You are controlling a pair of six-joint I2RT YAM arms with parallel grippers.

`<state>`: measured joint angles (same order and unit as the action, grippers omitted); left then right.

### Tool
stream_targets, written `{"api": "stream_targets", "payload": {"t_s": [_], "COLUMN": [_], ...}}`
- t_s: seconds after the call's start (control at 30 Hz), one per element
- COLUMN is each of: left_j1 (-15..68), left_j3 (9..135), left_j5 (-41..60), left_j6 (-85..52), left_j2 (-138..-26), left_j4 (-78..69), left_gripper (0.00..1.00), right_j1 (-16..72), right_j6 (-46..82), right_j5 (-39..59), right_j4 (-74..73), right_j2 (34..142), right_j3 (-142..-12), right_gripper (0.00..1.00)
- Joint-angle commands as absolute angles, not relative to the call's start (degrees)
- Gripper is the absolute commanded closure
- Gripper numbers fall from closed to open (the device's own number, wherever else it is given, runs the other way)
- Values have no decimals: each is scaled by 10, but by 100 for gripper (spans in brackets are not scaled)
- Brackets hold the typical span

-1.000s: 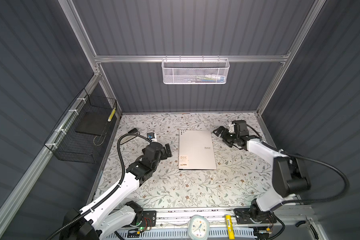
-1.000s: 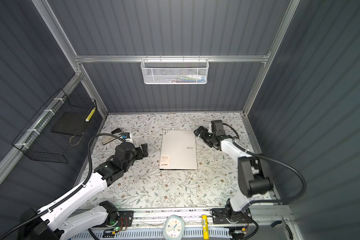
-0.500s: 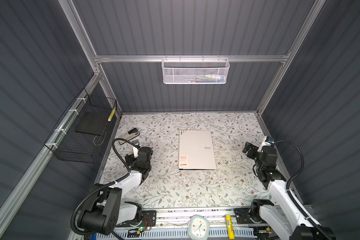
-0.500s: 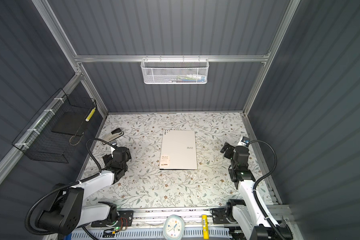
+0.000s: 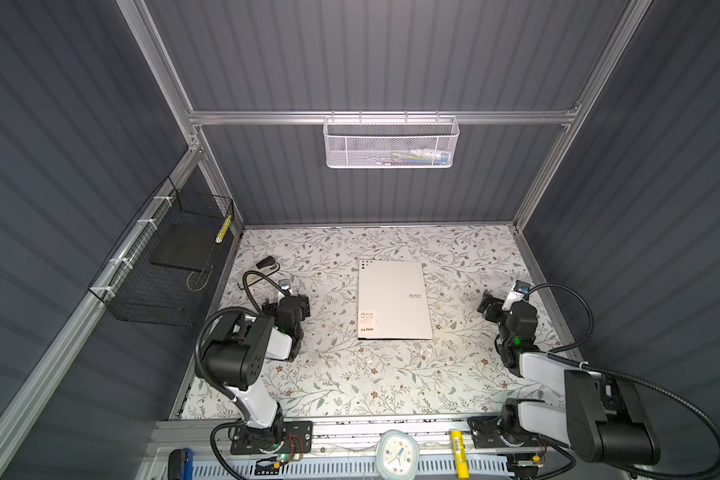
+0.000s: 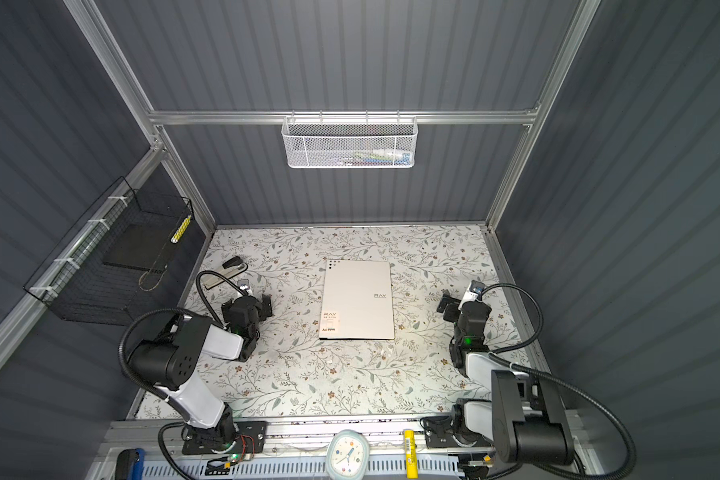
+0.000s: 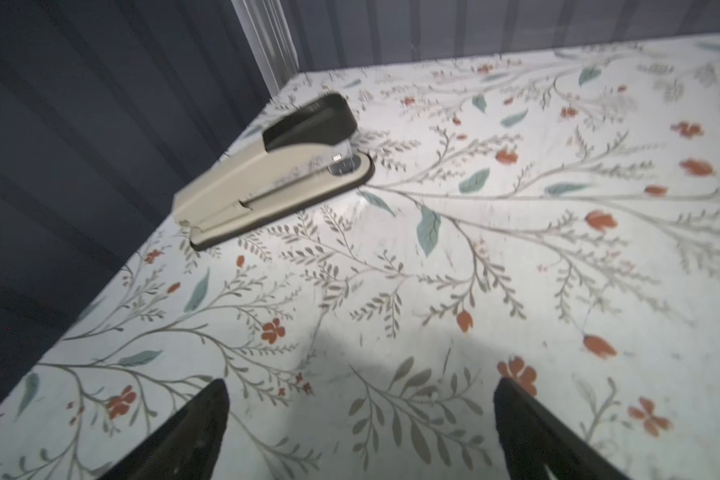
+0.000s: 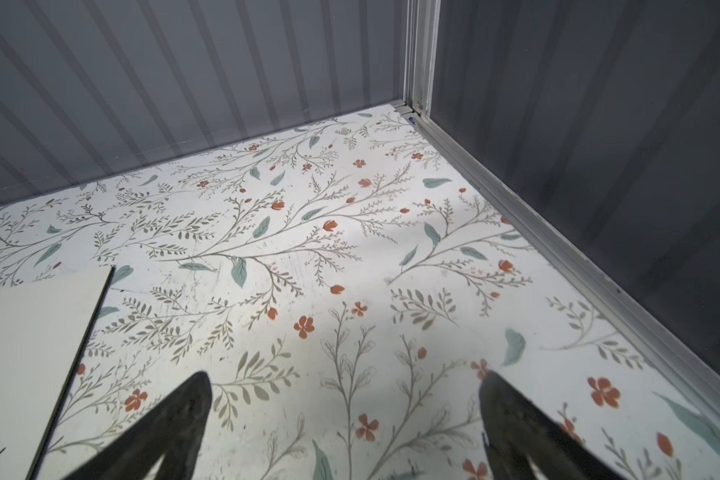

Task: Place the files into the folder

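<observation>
In both top views the flat light grey-beige folder (image 5: 393, 299) lies closed in the middle of the floral bench (image 5: 341, 374). It looks thin, light and probably slick, best lifted at an edge. No files show; they may be inside.

Left wrist view: the left hand (image 7: 360, 415) is spread and empty, facing a beige stapler (image 7: 275, 166).

Right wrist view: the right hand (image 8: 346, 407) is spread and empty, and the folder is cut off at the frame's edge.

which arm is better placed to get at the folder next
Right, probably: the closed folder lies beside the open right tool; the left tool points at the stapler instead.
</observation>
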<state>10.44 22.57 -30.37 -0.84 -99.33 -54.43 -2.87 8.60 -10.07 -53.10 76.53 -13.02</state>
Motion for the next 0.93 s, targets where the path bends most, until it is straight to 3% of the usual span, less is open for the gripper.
{"api": "stream_targets", "payload": {"t_s": [0.0, 0.23, 0.4, 0.9], "left_j1": [93, 70, 67, 67], "left_j3": [249, 264, 265, 258], "left_j5": [-286, -261, -255, -257], "left_j6": [4, -19, -23, -20], "left_j2": [-991, -986, -986, -984], "left_j4": [-579, -539, -534, -548], "left_gripper": [0, 0, 0, 0], "right_j1": [-37, -42, -42, -45], "right_j6": [68, 60, 36, 34], "right_j5": [-108, -47, 6, 19], "right_j4": [-755, -560, -541, -552], "right_j2": [859, 832, 832, 835], "right_j3": [-100, -181, -192, -188], "right_gripper": [1, 1, 1, 1]}}
